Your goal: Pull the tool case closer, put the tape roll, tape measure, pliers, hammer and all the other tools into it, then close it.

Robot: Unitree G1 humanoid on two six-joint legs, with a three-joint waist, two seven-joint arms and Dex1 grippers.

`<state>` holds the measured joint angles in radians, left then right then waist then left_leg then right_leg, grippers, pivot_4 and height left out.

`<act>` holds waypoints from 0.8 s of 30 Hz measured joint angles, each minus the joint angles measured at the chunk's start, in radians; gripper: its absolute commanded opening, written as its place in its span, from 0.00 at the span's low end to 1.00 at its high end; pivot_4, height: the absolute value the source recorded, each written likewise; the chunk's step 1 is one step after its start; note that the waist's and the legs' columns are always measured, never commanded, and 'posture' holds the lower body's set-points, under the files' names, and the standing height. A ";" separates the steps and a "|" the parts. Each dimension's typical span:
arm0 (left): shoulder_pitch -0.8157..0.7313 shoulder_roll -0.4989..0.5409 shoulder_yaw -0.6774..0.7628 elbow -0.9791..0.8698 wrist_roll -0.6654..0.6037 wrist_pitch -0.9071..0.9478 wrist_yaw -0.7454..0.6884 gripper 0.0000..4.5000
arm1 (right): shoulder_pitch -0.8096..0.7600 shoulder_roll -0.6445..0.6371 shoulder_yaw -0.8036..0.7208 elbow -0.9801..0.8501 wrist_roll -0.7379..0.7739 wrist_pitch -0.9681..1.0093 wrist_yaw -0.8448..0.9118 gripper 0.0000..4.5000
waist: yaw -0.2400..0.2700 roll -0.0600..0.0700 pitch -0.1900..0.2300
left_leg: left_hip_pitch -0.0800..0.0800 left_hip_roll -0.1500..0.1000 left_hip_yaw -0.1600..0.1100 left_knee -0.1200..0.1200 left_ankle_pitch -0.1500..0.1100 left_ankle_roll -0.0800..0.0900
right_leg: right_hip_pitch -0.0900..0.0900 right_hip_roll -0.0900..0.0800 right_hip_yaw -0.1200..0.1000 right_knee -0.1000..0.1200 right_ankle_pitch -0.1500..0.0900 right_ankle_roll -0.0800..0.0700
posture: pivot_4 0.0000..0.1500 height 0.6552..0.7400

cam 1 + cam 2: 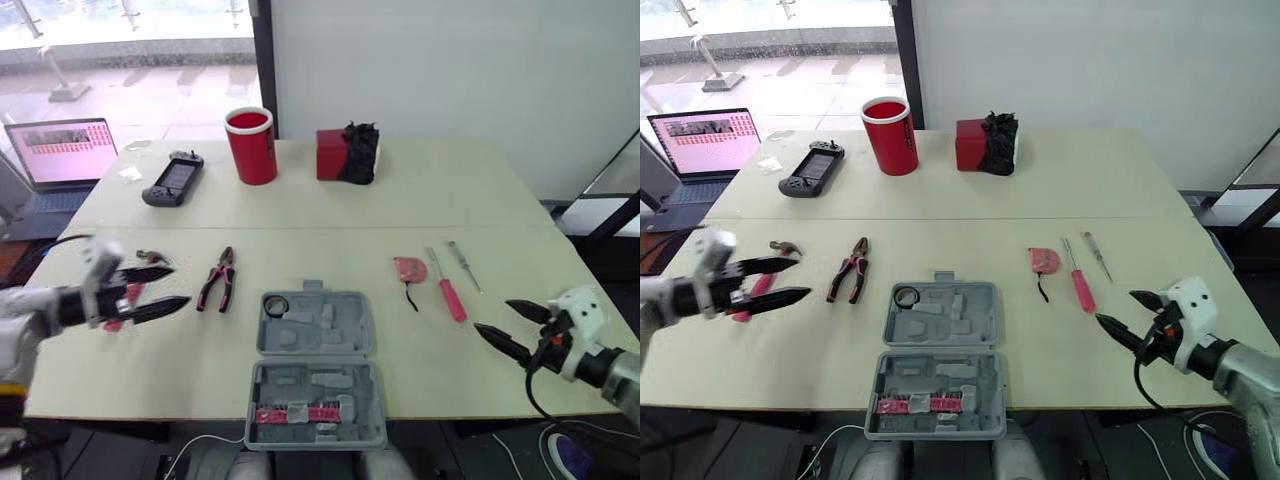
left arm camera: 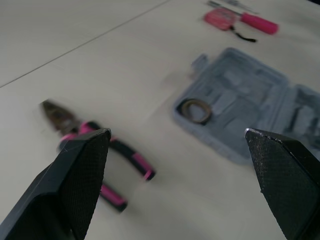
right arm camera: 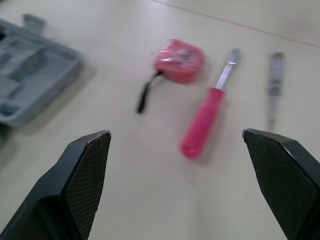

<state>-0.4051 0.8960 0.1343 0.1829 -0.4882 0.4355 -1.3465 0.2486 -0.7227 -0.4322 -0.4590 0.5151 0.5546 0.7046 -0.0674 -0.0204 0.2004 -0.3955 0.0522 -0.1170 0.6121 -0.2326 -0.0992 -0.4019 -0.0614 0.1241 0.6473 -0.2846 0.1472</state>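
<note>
Nearest, at the lower centre of the head view, we see the grey tool case lying open, with the tape roll in the upper left corner of its far half. At lower right the right gripper hovers, fingers spread and empty. At mid left the left gripper is likewise spread and empty, the hammer partly hidden behind it. Beyond lie the pliers, left of the case, and to its upper right the tape measure, a pink screwdriver and a slim screwdriver. Farthest, we note a red cup.
</note>
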 measured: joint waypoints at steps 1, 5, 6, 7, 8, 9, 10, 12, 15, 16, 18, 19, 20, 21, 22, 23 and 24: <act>-0.040 -0.008 -0.030 -0.023 -0.001 0.014 -0.011 1.00 | 0.001 0.005 0.015 -0.069 0.001 0.034 -0.040 1.00 | -0.001 0.000 0.000 | 0.000 0.000 0.000 0.000 0.000 0.000 | 0.000 0.000 0.000 0.000 0.000 0.000 | 1.00 1.00; -0.160 -0.068 -0.111 -0.047 0.014 0.020 -0.011 1.00 | -0.038 0.033 0.055 -0.212 0.037 0.174 -0.162 1.00 | -0.002 0.000 0.000 | 0.001 0.000 0.000 0.001 0.000 0.000 | 0.001 0.000 0.000 -0.001 0.000 -0.001 | 1.00 1.00; -0.171 -0.086 -0.126 -0.056 0.021 0.019 -0.004 1.00 | -0.060 0.040 0.072 -0.217 0.050 0.214 -0.188 1.00 | -0.002 0.000 0.000 | 0.001 0.000 0.000 0.001 0.000 0.000 | 0.001 0.000 0.000 -0.001 0.000 -0.001 | 1.00 1.00; -0.176 -0.100 -0.138 -0.068 0.022 0.019 0.001 1.00 | -0.075 0.045 0.085 -0.216 0.057 0.245 -0.206 1.00 | -0.001 0.000 0.000 | 0.000 0.000 0.000 0.001 0.000 0.000 | 0.001 0.000 0.000 -0.001 0.000 0.000 | 1.00 1.00; -0.178 -0.109 -0.149 -0.075 0.028 0.014 0.007 1.00 | -0.088 0.053 0.099 -0.212 0.061 0.272 -0.224 1.00 | 0.000 0.000 0.000 | 0.000 0.000 0.000 0.000 0.000 0.000 | 0.001 0.000 0.000 -0.001 0.000 0.000 | 1.00 1.00; -0.178 -0.121 -0.157 -0.083 0.042 0.003 0.021 1.00 | -0.115 0.086 0.115 -0.198 0.063 0.301 -0.254 1.00 | -0.001 -0.001 0.000 | 0.000 0.000 0.000 0.000 0.000 0.000 | 0.001 0.000 0.000 -0.001 0.000 0.000 | 1.00 1.00; -0.176 -0.126 -0.161 -0.088 0.048 -0.006 0.030 1.00 | -0.130 0.109 0.127 -0.184 0.064 0.315 -0.274 1.00 | -0.001 -0.001 0.000 | 0.000 0.000 0.000 0.000 0.000 0.000 | 0.000 0.000 0.000 0.000 0.000 0.000 | 1.00 1.00; -0.155 -0.121 -0.161 -0.125 0.059 -0.013 0.040 1.00 | -0.172 0.137 0.196 -0.129 0.022 0.321 -0.323 1.00 | -0.004 -0.001 0.000 | 0.000 0.000 0.000 0.000 0.000 0.000 | 0.000 0.000 0.000 -0.001 0.000 0.000 | 1.00 1.00; -0.110 -0.115 -0.164 -0.175 0.064 -0.013 0.042 1.00 | -0.218 0.143 0.285 -0.043 -0.057 0.302 -0.359 1.00 | 0.000 0.000 0.000 | 0.000 0.000 0.000 0.000 0.000 0.000 | 0.000 0.000 0.000 -0.001 0.000 0.000 | 1.00 1.00; -0.099 -0.116 -0.161 -0.183 0.067 -0.014 0.055 1.00 | -0.248 0.154 0.308 0.003 -0.082 0.287 -0.368 1.00 | 0.001 -0.001 0.000 | 0.000 0.000 0.000 0.000 0.000 0.000 | 0.000 0.000 0.000 0.000 0.000 0.000 | 1.00 1.00; -0.090 -0.116 -0.157 -0.197 0.084 -0.032 0.090 1.00 | -0.324 0.182 0.337 0.102 -0.124 0.258 -0.387 1.00 | 0.000 -0.001 0.000 | 0.000 0.000 0.000 0.001 0.000 0.000 | 0.000 0.000 0.000 -0.001 0.000 -0.001 | 1.00 1.00; -0.088 -0.116 -0.156 -0.205 0.086 -0.034 0.097 1.00 | -0.338 0.187 0.340 0.126 -0.136 0.249 -0.392 1.00 | 0.001 -0.001 0.000 | -0.001 0.000 0.000 0.001 0.000 0.000 | 0.000 0.000 0.000 -0.001 0.000 -0.001 | 1.00 1.00; -0.057 -0.101 -0.142 -0.230 0.086 -0.036 0.109 1.00 | -0.373 0.202 0.352 0.176 -0.154 0.229 -0.398 1.00 | -0.002 -0.001 0.000 | 0.000 0.000 0.000 0.001 0.000 0.000 | 0.000 0.000 0.000 -0.001 0.000 -0.001 | 1.00 1.00; -0.032 -0.096 -0.133 -0.248 0.085 -0.035 0.115 1.00 | -0.396 0.216 0.354 0.222 -0.171 0.211 -0.405 1.00 | -0.003 -0.001 0.000 | 0.000 0.000 0.000 -0.001 0.000 0.000 | 0.000 0.000 0.000 -0.001 0.000 0.000 | 1.00 1.00; -0.007 -0.089 -0.124 -0.266 0.085 -0.034 0.122 1.00 | -0.415 0.230 0.356 0.265 -0.185 0.194 -0.410 1.00 | -0.003 -0.001 0.000 | 0.000 0.000 0.000 -0.001 0.000 0.000 | -0.001 0.000 0.000 0.000 0.001 0.001 | 1.00 1.00; 0.011 -0.088 -0.118 -0.277 0.084 -0.033 0.128 1.00 | -0.425 0.239 0.358 0.296 -0.196 0.183 -0.413 1.00 | -0.002 -0.001 0.001 | 0.000 0.000 0.000 -0.002 0.000 0.000 | -0.001 0.000 0.000 0.000 0.001 0.003 | 1.00 1.00; 0.031 -0.081 -0.111 -0.292 0.083 -0.029 0.137 1.00 | -0.438 0.256 0.363 0.333 -0.203 0.167 -0.414 1.00 | -0.001 0.000 0.001 | -0.001 0.000 0.000 -0.002 0.000 0.000 | -0.002 0.000 0.000 0.001 0.001 0.003 | 1.00 1.00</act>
<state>-0.3741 0.8150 0.0231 -0.1088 -0.4049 0.4061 -1.2098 -0.1894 -0.4670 -0.0689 -0.1260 0.3119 0.7216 0.2910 -0.0689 -0.0209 0.2010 -0.3961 0.0524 -0.1174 0.6103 -0.2326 -0.0990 -0.4038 -0.0609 0.1243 0.6484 -0.2833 0.1503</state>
